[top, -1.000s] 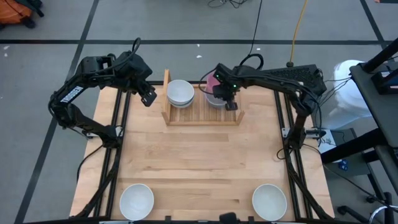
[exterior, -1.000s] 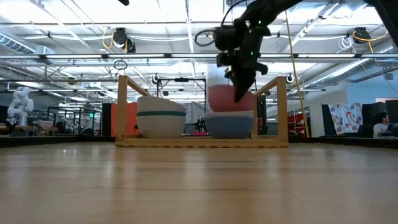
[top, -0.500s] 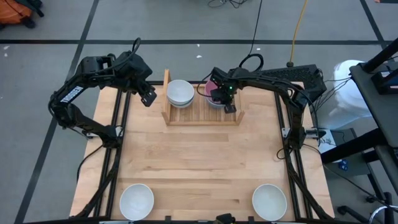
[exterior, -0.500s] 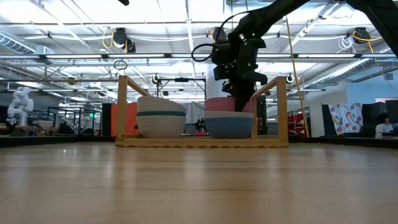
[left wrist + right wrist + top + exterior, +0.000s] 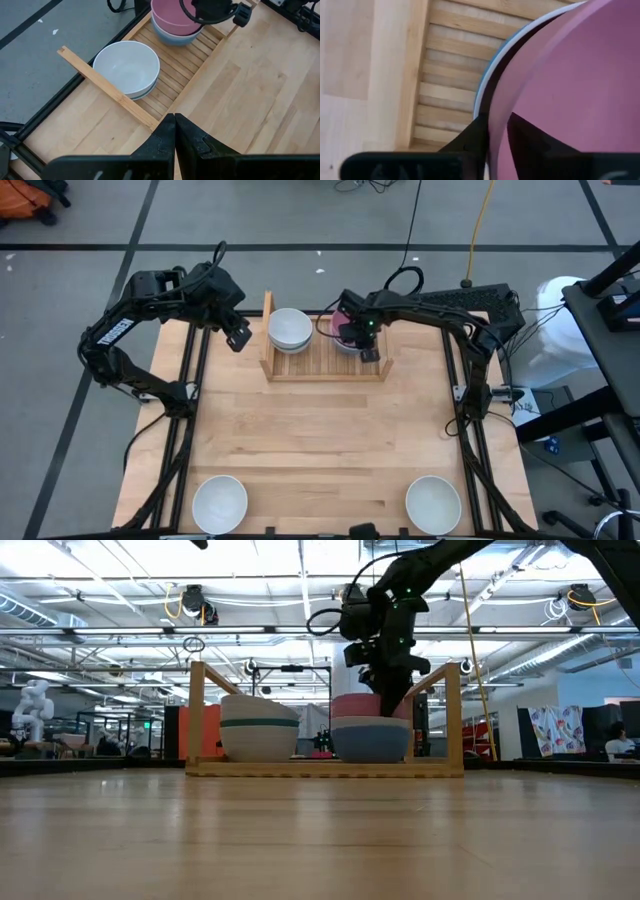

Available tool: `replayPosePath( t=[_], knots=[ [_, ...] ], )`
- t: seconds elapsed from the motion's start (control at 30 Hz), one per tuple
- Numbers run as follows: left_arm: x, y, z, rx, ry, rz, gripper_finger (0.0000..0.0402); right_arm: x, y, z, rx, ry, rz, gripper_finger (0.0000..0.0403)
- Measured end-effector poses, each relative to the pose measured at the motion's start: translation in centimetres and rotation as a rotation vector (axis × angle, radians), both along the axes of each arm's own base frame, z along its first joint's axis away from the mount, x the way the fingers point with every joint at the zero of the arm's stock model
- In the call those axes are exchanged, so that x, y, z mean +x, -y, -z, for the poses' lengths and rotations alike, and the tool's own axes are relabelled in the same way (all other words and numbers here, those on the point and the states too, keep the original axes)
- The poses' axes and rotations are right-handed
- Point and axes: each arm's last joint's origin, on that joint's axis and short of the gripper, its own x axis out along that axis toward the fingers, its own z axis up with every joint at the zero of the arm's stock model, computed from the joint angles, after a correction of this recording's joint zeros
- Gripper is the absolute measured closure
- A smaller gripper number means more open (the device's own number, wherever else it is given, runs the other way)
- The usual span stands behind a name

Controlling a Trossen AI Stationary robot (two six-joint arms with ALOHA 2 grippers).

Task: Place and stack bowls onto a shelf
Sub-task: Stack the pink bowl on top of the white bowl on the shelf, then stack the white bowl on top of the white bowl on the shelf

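Pink bowl (image 5: 362, 705) has dropped into the blue bowl (image 5: 370, 740) on the shelf (image 5: 325, 365), mouth up. Right gripper (image 5: 352, 337) is letting go of its rim; left gripper (image 5: 238, 340) waits beside the shelf, fingers together.

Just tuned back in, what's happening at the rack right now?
The right gripper is at the shelf, letting go of the rim of the pink bowl, which now sits nested in the blue bowl on the shelf's right half. On the left half, a stack topped by a white bowl already stands. The left gripper waits shut beside the shelf's left end. Two more white bowls and remain at the table's near edge.
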Motion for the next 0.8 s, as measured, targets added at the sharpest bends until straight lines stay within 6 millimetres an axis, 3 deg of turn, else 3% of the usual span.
replayPosePath(
  t=[0.3, 0.5, 0.8],
  knots=[
    [0.0, 0.0, 0.0, 0.001, 0.000, 0.002, 0.0396, -0.2, -0.6, -1.7, -0.037, 0.059, -0.033, 0.0278],
    [0.0, 0.0, 0.0, 0.001, -0.001, 0.002, 0.0396, -0.7, -1.0, -3.3, -0.067, 0.099, -0.048, 0.0262],
    [-0.4, 0.1, 0.3, 0.000, -0.059, 0.028, 0.0396, -3.1, -2.3, -8.4, -0.149, 0.238, -0.047, 0.0261]
  ],
)
